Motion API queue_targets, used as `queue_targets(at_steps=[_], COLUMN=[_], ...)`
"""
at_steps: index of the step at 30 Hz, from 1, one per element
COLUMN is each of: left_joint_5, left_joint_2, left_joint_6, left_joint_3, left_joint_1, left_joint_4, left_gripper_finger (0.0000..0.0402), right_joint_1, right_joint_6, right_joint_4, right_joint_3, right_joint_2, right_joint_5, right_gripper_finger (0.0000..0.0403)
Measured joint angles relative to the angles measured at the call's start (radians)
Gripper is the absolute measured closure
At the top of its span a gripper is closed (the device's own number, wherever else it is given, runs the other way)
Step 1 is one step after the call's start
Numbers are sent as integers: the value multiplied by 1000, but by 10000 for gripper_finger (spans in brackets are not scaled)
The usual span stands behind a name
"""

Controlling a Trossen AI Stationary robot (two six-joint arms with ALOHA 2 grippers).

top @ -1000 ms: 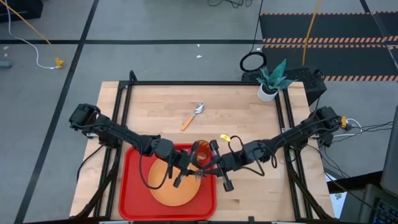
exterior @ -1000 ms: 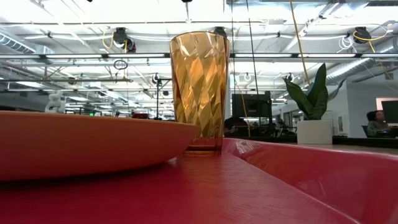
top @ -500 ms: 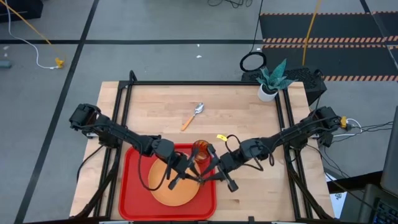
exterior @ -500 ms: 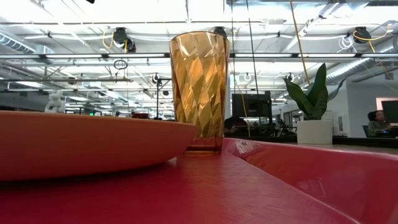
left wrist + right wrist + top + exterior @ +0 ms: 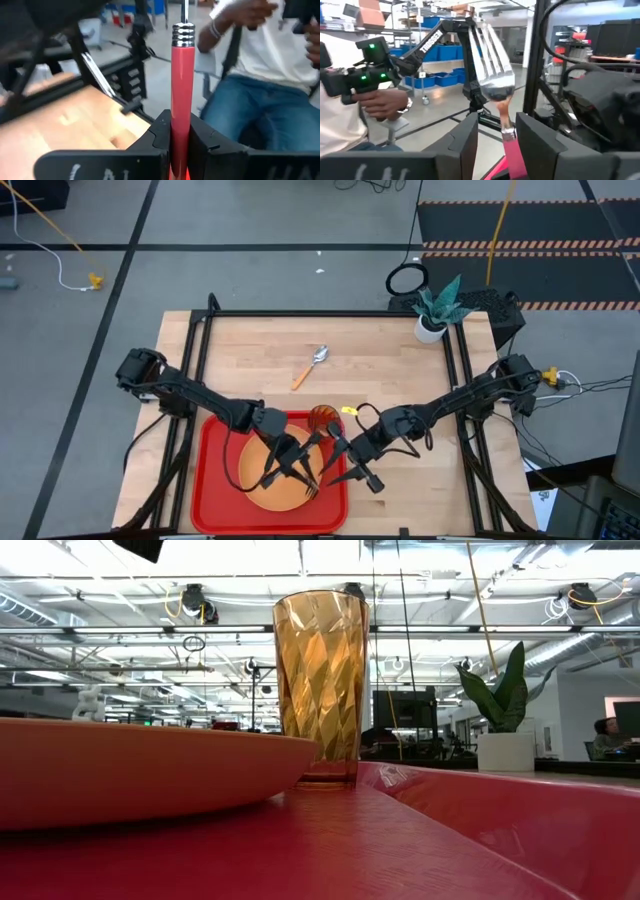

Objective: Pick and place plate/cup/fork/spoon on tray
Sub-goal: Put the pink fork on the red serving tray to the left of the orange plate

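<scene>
The orange plate (image 5: 258, 480) lies on the red tray (image 5: 212, 480), and the amber cup (image 5: 322, 418) stands upright at the tray's far right corner. Both grippers hover over the plate. My left gripper (image 5: 290, 472) is shut on the pink-red handle of the fork (image 5: 182, 75). My right gripper (image 5: 495, 145) is open. Its fingers stand on either side of the fork's handle just behind the silver collar, and the tines (image 5: 495, 65) point away past them. The spoon (image 5: 310, 366) lies flat on the wooden table beyond the tray. My left gripper pinches the fork's pink-red handle (image 5: 181, 117) between its two fingers, well back from the silver collar. The handle runs straight out along the fingers. The fork is clear of the plate, tines toward the table's near edge.
A small white pot with a green plant (image 5: 433, 315) stands at the table's far right corner. Bare wood lies right of the tray. In the wrist views, a person sits beyond the table's near side, hands on a control arm.
Both grippers have moved from beside the cup toward the table's near edge, over the plate, carrying the fork along. My right gripper has opened off the fork's handle, while my left gripper has closed on it and holds it.
</scene>
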Motion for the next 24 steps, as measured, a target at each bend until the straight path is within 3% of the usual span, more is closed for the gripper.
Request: queue_targets(at_steps=[9,24], left_joint_5=[6,20], left_joint_2=[-3,-2], left_joint_6=[-28,-84], left_joint_3=[2,1], left_joint_1=[19,21], left_joint_4=[-55,-199], left_gripper_finger=[375,376], right_joint_1=[-3,-5], right_joint_6=[34,78], right_joint_4=[-16,-208], right_joint_3=[0,0], right_joint_2=[0,-19], right_joint_5=[34,50], right_gripper_finger=[275,275])
